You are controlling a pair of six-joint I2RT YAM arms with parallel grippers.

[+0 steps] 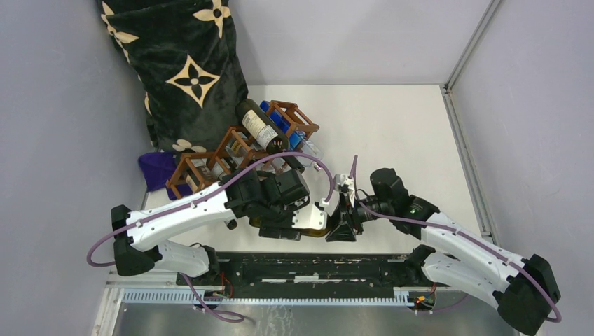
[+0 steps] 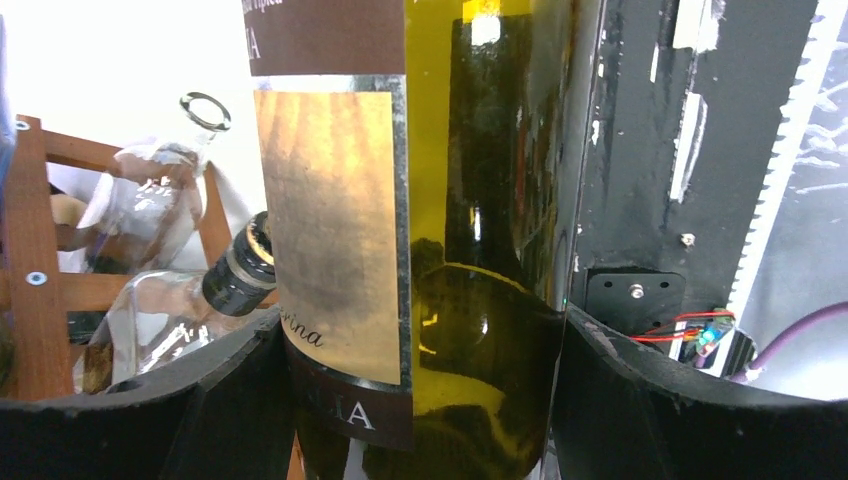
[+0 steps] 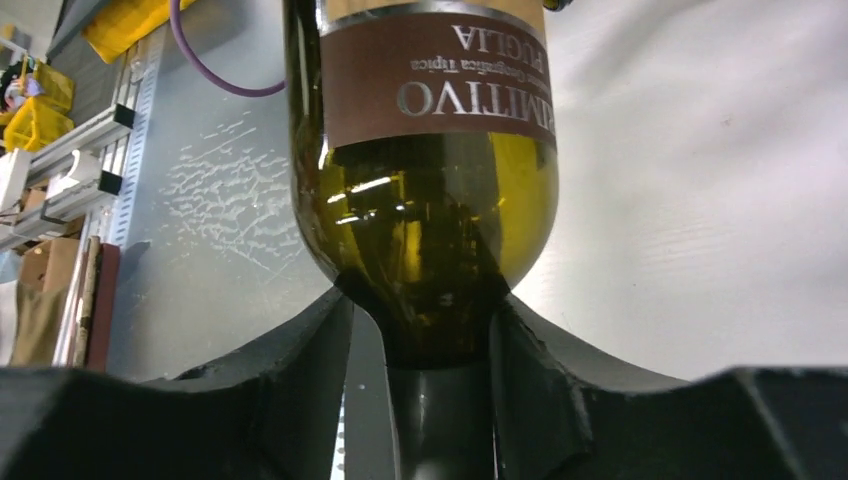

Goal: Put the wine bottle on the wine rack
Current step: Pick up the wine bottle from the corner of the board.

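My left claw [image 2: 425, 400] clamps the olive-green glass wine bottle [image 3: 430, 220] by its body and my right claw [image 3: 440, 370] by its neck, near the table's [image 1: 392, 133] near edge; it is not yet on the reddish-brown wooden bar rack [image 2: 28, 300].

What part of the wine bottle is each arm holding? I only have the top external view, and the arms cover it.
Observer: The right jaws clamp the wine bottle at its neck, where it meets the shoulder.
Operator: And the left?
Observer: The left jaws close on the body, across the gold and brown label.
Operator: Are the clear bottles in the rack capped?
Observer: One clear glass bottle in the wine rack has an open mouth; the one below it wears a black cap.
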